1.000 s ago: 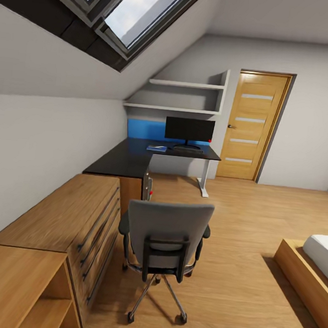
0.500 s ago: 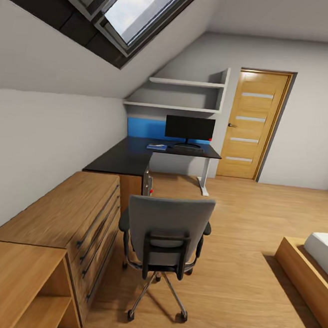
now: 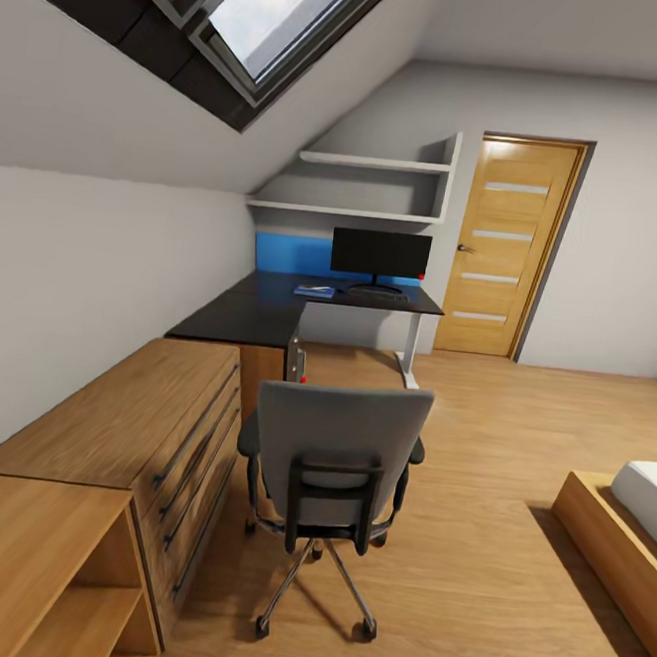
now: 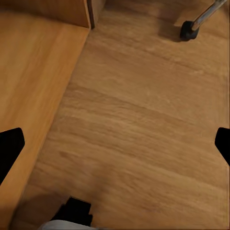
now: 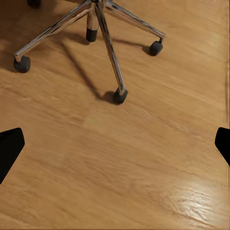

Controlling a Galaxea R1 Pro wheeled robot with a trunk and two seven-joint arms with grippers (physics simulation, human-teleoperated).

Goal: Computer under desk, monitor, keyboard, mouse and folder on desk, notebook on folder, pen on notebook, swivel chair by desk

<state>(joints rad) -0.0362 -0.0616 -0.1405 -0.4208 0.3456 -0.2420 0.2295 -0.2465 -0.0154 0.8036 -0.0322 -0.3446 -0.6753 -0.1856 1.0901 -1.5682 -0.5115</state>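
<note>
The swivel chair (image 3: 336,458) stands in the middle of the wooden floor with its grey backrest toward me, hiding the seat. Beyond it is the black-topped desk (image 3: 255,313) in the far corner. The monitor (image 3: 381,253) stands on it, with the keyboard (image 3: 377,293) a dark strip at its foot. A small blue flat folder (image 3: 315,291) lies to the left of them. The computer (image 3: 297,358) sits under the desk, showing a red light. My left gripper (image 4: 115,143) hangs open over bare floor near a chair caster (image 4: 189,29). My right gripper (image 5: 115,146) is open above the floor beside the chair's star base (image 5: 103,45).
A light wooden drawer chest (image 3: 149,422) and an open shelf unit (image 3: 34,571) line the left wall under the sloped ceiling. A bed frame (image 3: 609,541) juts in at the right. A wooden door (image 3: 507,250) is at the far wall, with wall shelves (image 3: 372,187) above the desk.
The whole head view has shifted slightly, so the camera sank a little. Nothing in the room has visibly moved.
</note>
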